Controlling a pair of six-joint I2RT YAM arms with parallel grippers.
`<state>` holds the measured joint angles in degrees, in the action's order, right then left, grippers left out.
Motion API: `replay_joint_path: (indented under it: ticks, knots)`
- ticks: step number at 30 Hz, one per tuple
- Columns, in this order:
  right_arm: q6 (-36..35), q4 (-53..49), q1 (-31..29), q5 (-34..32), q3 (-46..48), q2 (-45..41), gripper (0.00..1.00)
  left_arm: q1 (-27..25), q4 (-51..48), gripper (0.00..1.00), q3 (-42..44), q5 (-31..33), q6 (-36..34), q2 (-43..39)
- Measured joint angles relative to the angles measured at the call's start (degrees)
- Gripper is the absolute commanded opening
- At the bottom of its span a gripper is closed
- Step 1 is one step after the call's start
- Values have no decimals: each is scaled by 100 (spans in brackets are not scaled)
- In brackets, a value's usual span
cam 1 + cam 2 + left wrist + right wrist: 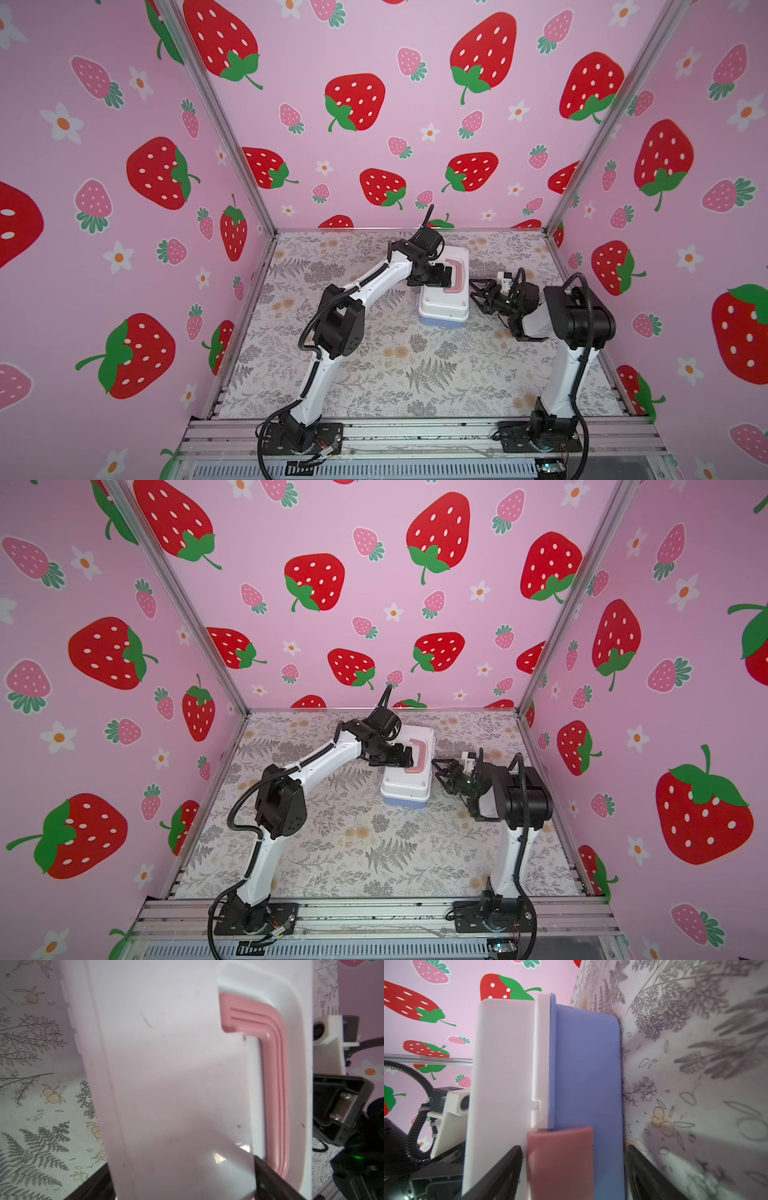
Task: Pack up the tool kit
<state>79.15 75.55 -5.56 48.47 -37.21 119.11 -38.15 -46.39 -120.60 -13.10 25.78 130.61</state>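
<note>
The tool kit [442, 305] sits closed on the table [374, 374], toward the back. My left hand [444, 277] is spread wide over its white lid, next to the pink handle [274, 1084], and grips nothing; I cannot tell whether it touches the lid. My right hand [473, 291] is just beside the kit's pink latch [560, 1157]. Its fingers are parted on either side of the latch, holding nothing.

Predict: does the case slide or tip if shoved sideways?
Case probably slides rather than tips: it sits low and flat on the mat. Its plastic looks smooth and rigid, so likely stiff but slippery to pinch. Lifted by the handle, it may swing.
</note>
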Motion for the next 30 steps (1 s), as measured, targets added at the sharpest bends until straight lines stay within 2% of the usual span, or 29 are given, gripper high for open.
replay_joint_path:
  ticks: [3,8,11,17,30]
  knots:
    - [590,754,-17,57,0,291,76,0,2,96,2,-2,0,0]
    - [1499,918,-59,98,-66,553,71,0,2,96,0,-4,0,0]
    - [1792,922,-68,111,-92,553,69,2,2,96,0,-7,0,0]
    - [2028,911,-70,111,-76,450,64,2,2,96,2,-7,0,0]
    - [2033,881,-15,146,101,271,55,15,11,96,24,-17,0,-13]
